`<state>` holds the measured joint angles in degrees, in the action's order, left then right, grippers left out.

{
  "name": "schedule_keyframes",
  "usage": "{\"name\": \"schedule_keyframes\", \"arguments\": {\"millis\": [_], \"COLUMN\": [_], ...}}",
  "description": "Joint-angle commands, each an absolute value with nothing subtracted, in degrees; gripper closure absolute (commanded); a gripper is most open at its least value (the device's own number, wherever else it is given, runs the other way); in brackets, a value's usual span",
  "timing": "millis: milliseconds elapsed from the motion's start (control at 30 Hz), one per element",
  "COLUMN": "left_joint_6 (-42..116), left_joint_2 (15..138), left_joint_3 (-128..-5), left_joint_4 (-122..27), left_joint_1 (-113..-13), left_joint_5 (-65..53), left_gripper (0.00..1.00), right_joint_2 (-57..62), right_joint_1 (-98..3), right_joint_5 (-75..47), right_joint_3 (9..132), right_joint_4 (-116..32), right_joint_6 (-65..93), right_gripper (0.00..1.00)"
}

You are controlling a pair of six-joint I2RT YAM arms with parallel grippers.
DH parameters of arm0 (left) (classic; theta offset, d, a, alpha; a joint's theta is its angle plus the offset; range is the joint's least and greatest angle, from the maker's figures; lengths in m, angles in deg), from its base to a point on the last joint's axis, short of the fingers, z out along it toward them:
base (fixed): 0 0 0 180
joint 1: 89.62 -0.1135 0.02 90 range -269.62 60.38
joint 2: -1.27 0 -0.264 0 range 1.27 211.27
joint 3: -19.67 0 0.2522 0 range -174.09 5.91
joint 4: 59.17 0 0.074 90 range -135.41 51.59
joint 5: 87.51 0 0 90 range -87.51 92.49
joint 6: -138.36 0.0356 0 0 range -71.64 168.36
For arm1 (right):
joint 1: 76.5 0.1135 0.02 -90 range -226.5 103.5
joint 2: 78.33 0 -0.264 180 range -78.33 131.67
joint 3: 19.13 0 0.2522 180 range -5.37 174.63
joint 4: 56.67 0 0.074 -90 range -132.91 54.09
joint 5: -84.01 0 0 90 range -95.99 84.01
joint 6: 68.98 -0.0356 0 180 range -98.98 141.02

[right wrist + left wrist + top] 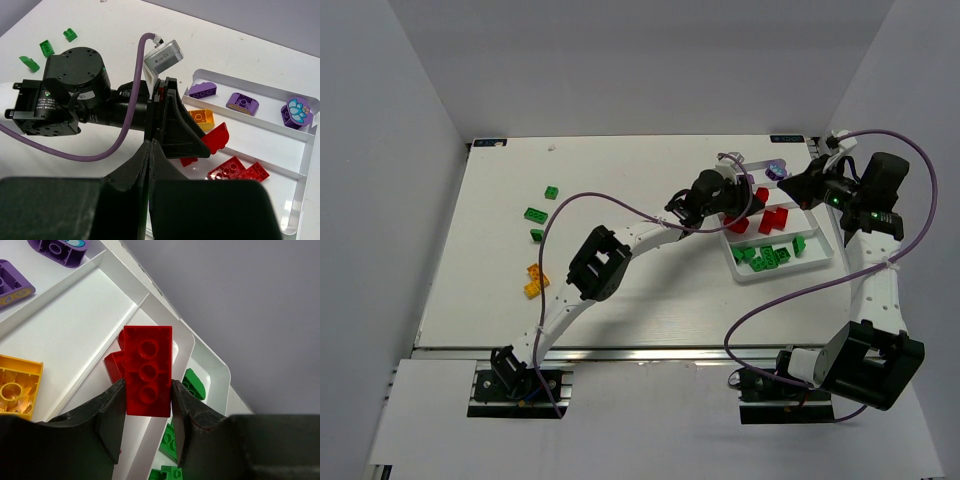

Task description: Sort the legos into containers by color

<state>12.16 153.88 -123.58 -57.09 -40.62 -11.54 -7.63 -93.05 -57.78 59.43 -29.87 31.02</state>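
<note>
White tray (pixel 75 325) holds purple, red and green legos (pixel 242 102); left gripper (pixel 147 385) pinches a red brick (pixel 148 352), right gripper (pixel 150 145) closed.

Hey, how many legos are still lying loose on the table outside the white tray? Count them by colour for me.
Green legos: 3
Orange legos: 2
Total: 5
</note>
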Motion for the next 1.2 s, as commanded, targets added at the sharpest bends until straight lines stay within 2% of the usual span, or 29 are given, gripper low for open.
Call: {"name": "schedule_keyframes", "arguments": {"millis": [0,233,333,600,633,733,767,867,933,1067,1167], "left_joint_6": [13.3,13.1,13.2,16.5,17.2,19.2,19.7,22.3,24.6,25.3,22.5], "left_joint_2": [154.3,154.5,154.2,151.4,149.8,145.2,143.8,136.9,132.9,118.8,107.1], "left_joint_3": [-126.0,-126.0,-126.0,-125.8,-125.7,-123.6,-122.6,-117.4,-111.7,-95.6,-78.9], "left_joint_4": [-55.8,-55.2,-55.2,-53.2,-52.7,-52.4,-52.5,-52.0,-51.2,-51.7,-52.9], "left_joint_1": [-40.0,-39.5,-39.6,-39.7,-39.8,-40.7,-41.4,-42.5,-43.0,-46.0,-49.2], "left_joint_5": [-10.8,-11.3,-11.4,-9.5,-9.0,-7.4,-7.0,-5.4,-3.5,-0.8,1.7], "left_gripper": [0.51,0.47,0.43,0.43,0.46,0.53,0.6,0.71,0.74,0.74,0.61], "right_joint_2": [-7.5,-7.5,-7.5,-7.7,-7.7,-7.1,-7.0,-5.5,-4.7,-3.5,-2.4], "right_joint_1": [-93.5,-93.5,-93.6,-93.5,-93.5,-93.6,-93.5,-93.5,-93.5,-93.1,-91.4], "right_joint_5": [-59.5,-59.6,-59.7,-61.1,-61.7,-66.4,-68.5,-75.7,-79.2,-83.2,-82.4], "right_joint_3": [59.8,59.5,59.5,59.8,59.9,61.0,61.4,64.0,65.5,67.8,70.4], "right_joint_4": [-32.5,-33.0,-32.9,-32.2,-31.7,-29.3,-28.2,-23.2,-20.6,-17.9,-12.6], "right_joint_6": [30.0,29.7,29.7,30.9,31.6,35.6,37.1,42.8,45.9,48.8,53.4], "right_gripper": [1.0,1.0,1.0,0.99,0.97,0.78,0.66,0.52,0.46,0.41,0.4]}}
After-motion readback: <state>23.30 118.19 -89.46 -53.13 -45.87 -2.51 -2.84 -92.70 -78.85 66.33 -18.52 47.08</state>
